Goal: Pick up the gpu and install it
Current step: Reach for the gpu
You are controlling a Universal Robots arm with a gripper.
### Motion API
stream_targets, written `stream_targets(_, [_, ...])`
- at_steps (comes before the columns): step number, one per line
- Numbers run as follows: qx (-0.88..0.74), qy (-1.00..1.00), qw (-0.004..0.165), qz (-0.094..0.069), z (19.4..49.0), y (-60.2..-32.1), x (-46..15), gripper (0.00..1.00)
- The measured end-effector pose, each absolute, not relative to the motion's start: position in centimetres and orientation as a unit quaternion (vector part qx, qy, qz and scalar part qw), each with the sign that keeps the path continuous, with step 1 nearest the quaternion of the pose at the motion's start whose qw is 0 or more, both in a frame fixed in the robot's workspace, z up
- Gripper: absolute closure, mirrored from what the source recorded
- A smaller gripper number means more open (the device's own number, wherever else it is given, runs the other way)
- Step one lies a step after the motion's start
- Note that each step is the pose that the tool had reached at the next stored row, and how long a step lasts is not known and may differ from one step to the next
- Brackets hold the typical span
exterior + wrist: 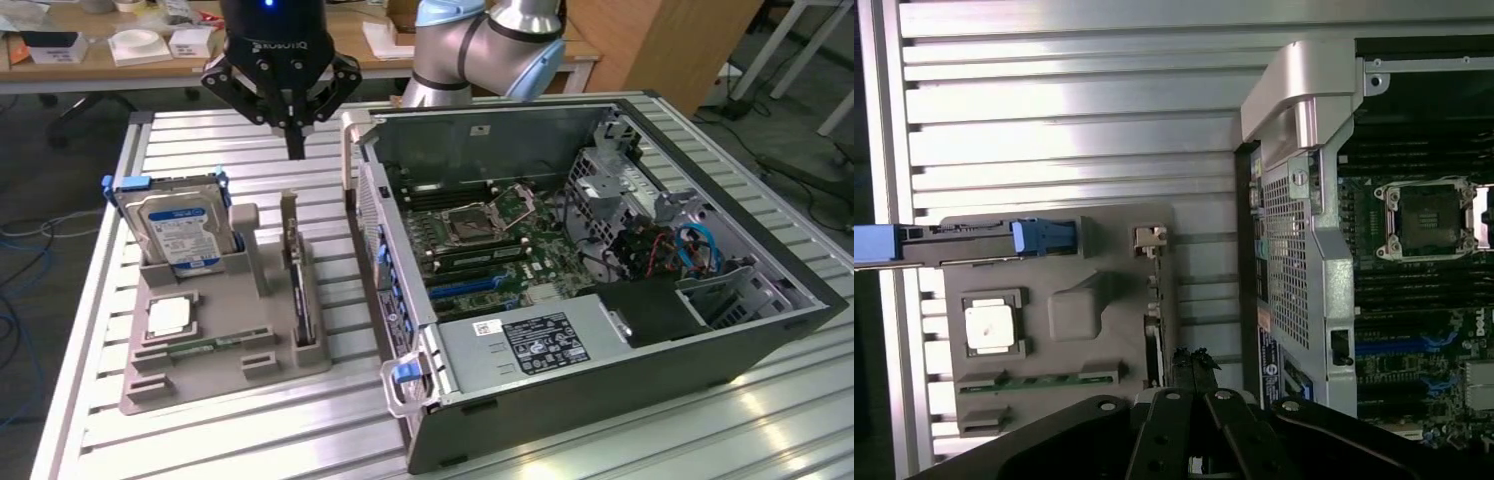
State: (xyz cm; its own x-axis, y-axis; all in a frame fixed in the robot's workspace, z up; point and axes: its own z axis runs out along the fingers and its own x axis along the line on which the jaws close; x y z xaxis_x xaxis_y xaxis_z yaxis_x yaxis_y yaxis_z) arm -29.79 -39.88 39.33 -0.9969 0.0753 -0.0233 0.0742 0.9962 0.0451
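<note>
Gripper [295, 138] poised above the slatted table [214, 140], its fingers drawn together tip to tip with nothing between them. It hangs high above the case-side edge of the grey holder [174, 385], roughly in line with the slot where the gpu [296, 290] waits. The card stands on edge in that slot on the side nearest the open computer case [561, 420], probably so its top edge is offered upward for a pinch from above. Its long axis runs along the holder, parallel to the case's side wall, and the silver bracket end looks to sit at the far end, level with the hard drive [180, 225]. Inside the case, the motherboard [494, 240] lies exposed, no card fitted yet.
</note>
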Motion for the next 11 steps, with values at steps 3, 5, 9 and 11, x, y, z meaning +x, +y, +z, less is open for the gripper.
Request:
stream_targets(3, [0.037,0.999,0.013,0.022,39.33,-39.88,-30.01,0.87])
stream_targets(5, [0.037,0.999,0.012,0.022,39.33,-39.89,-30.17,0.87])
stream_targets(9, [0.037,0.999,0.012,0.022,39.33,-39.88,-30.5,0.87])
stream_targets(11, [0.037,0.999,0.012,0.022,39.33,-39.88,-30.7,0.87])
